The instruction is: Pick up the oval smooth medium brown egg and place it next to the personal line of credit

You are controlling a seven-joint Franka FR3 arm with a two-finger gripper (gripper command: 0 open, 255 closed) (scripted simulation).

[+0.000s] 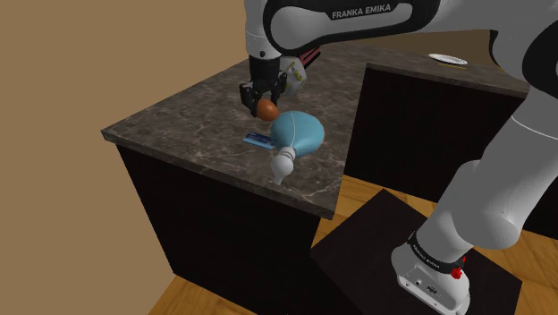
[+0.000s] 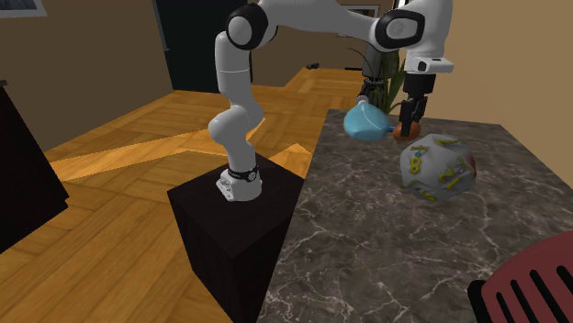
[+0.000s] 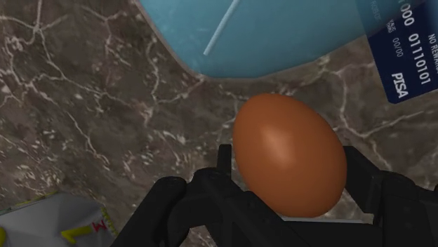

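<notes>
Gripper (image 1: 266, 98) has the brown egg (image 1: 266, 109) clamped between both black fingers. They're closed only as far as the egg's width, and the wrist view shows a pad on each side of the shell (image 3: 289, 154). The egg hangs over the dark marble counter (image 1: 179, 134) and looks clear of the surface. It sits just beside the blue round flask (image 1: 298, 132), which lies on its side with its white neck pointing at the counter's front edge. The blue bank card (image 1: 259, 140) lies flat on the marble near the egg, with one end tucked under the flask's body (image 3: 403, 49). A grey many-sided die with yellow numbers (image 2: 439, 168) sits further along the counter, apart from the flask.
</notes>
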